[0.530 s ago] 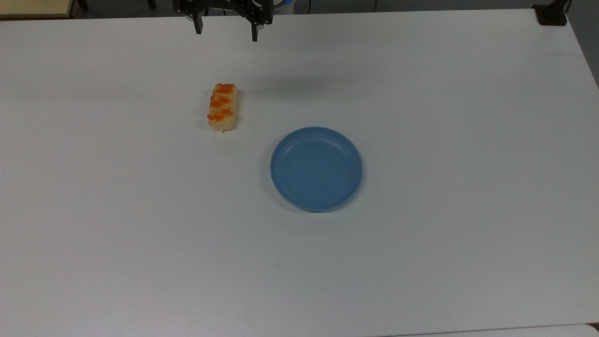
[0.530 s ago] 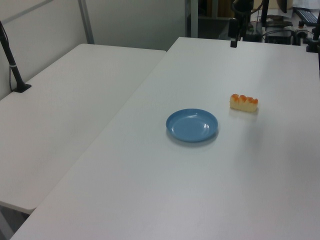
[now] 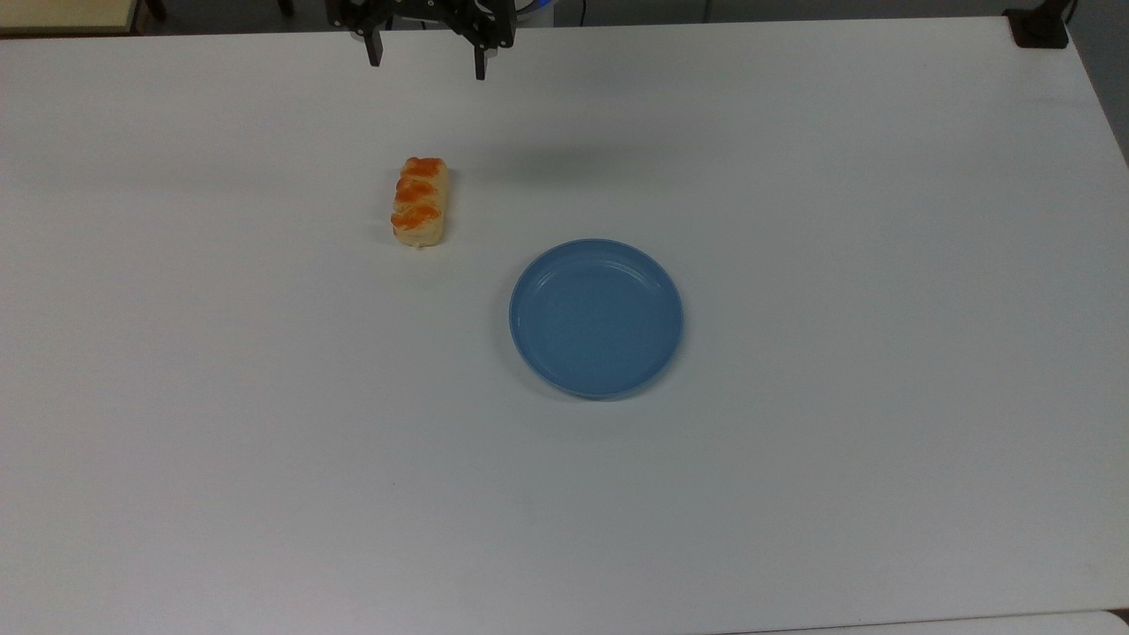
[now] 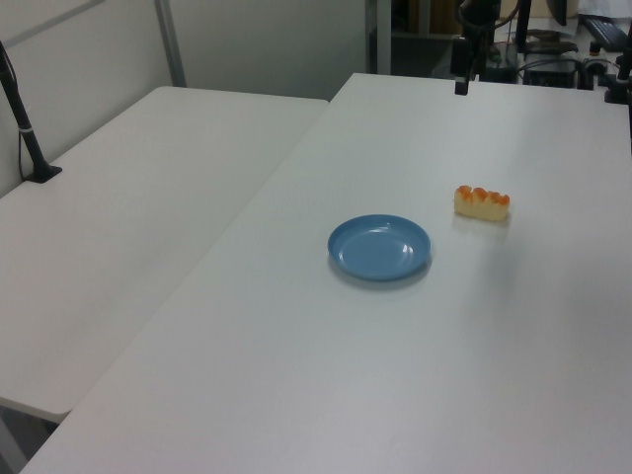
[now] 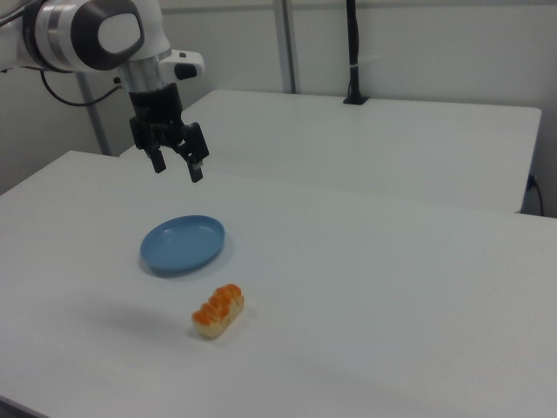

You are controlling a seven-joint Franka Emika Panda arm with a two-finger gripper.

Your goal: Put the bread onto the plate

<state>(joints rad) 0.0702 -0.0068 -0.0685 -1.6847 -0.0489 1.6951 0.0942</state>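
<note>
White desk (image 3: 882, 220), bread not yet taken: the reach is the step in hand.

The blue plate (image 3: 595, 317) is seen near the desk's middle, the bread (image 3: 420, 202) apart from it towards the far edge in the top view. The gripper (image 5: 177, 166) is held high, fingers spread wide and empty, pointing down; it would best be lowered astride the bread's short width.

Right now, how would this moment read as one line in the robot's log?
pincer: open, raised, holding nothing | oblong orange-topped bread bun: on white table, apart from plate | round blue plastic plate: bare
</note>
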